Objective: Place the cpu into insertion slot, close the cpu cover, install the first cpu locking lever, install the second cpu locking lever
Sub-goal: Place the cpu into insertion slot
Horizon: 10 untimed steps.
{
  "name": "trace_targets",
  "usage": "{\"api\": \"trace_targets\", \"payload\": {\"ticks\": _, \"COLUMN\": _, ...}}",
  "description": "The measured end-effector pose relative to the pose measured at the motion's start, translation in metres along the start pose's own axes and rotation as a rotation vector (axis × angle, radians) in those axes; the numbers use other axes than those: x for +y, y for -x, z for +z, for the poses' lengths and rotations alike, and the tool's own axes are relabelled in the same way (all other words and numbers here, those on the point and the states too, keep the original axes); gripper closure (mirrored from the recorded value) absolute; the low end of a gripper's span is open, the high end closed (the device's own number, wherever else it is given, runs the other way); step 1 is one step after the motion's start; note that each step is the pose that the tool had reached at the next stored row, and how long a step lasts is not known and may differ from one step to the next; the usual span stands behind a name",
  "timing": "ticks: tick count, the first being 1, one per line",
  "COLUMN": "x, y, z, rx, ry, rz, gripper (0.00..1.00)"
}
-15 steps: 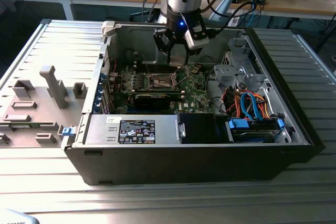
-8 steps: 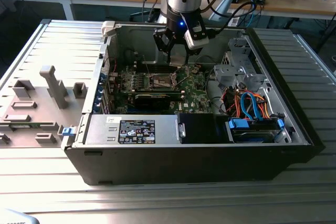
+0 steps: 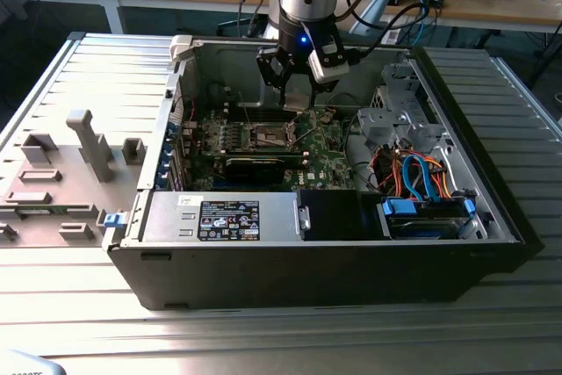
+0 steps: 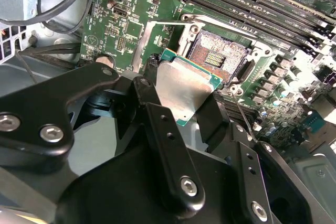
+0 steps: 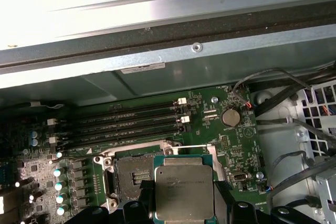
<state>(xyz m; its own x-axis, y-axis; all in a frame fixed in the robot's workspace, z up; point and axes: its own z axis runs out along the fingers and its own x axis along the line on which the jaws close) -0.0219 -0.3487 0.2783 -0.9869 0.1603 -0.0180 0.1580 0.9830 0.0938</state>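
Note:
My gripper (image 3: 297,87) hangs inside the open computer case, shut on the cpu (image 4: 184,85), a flat silvery square with a green edge clamped between two black fingers (image 4: 152,114). The cpu (image 5: 184,187) hovers just beside and above the insertion slot (image 4: 218,56), whose dark pin field with its silver rim lies uncovered on the green board. In the first wrist view the insertion slot (image 5: 134,177) sits partly under the chip's edge. The cpu cover (image 4: 157,30) stands swung up as a thin silver frame. In the exterior view the insertion slot (image 3: 270,135) lies below the gripper.
Black memory slots (image 5: 126,121) run along one side of the socket. A long black card (image 3: 255,164) and a labelled box (image 3: 228,219) lie toward the case front. Coloured cables (image 3: 413,173) and a drive cage (image 3: 391,116) fill the exterior view's right. Case walls (image 3: 184,68) enclose everything.

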Motion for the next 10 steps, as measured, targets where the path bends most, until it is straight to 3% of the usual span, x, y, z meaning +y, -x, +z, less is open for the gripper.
{"api": "trace_targets", "payload": {"ticks": 10, "x": 0.0, "y": 0.0, "z": 0.0002, "rx": -0.0005, "ry": -0.0002, "rz": 0.005, "gripper": 0.46}}
